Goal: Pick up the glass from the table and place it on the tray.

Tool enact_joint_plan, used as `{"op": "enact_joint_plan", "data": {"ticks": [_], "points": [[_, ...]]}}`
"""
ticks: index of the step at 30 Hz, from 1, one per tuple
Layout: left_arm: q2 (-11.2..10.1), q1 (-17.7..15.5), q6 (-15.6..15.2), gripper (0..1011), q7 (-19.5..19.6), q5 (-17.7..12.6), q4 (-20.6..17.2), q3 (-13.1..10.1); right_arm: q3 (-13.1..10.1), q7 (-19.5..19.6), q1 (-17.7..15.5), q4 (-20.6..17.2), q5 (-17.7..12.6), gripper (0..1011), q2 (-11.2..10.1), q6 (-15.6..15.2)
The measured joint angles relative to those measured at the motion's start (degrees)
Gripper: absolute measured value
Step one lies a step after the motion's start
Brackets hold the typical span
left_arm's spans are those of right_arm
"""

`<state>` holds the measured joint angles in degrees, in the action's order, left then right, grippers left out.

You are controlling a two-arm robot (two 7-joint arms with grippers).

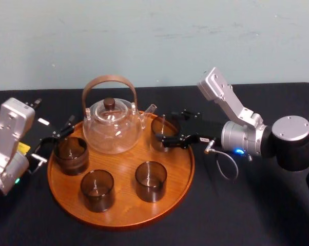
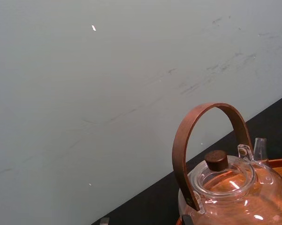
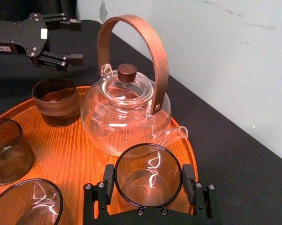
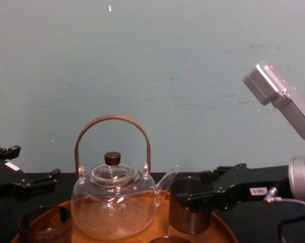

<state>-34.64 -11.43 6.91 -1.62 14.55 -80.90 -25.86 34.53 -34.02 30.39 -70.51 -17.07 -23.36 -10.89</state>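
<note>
The glass (image 1: 160,134) is a smoky tumbler held just above the back right of the round wooden tray (image 1: 118,223), just right of the teapot's spout. My right gripper (image 1: 165,129) reaches in from the right and is shut on it. In the right wrist view both black fingers (image 3: 108,180) press the glass (image 3: 148,173) at its rim. From the chest view the glass (image 4: 189,215) looks to be just above the tray. My left gripper (image 1: 56,142) hovers open and empty at the tray's left edge.
A glass teapot (image 1: 112,125) with a bent wooden handle stands at the back middle of the tray. Three more dark glasses share the tray: left (image 1: 71,155), front left (image 1: 97,189), front middle (image 1: 151,180). Black tablecloth surrounds the tray.
</note>
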Motion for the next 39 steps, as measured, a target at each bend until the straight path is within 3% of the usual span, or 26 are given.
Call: {"op": "enact_joint_plan", "data": {"ticks": [39], "points": [[0.0,0.0,0.0,1001,0.0,0.0,0.0,0.0,-0.2,0.2,-0.4,2.9,1.9,889,1.1,-0.2]]}}
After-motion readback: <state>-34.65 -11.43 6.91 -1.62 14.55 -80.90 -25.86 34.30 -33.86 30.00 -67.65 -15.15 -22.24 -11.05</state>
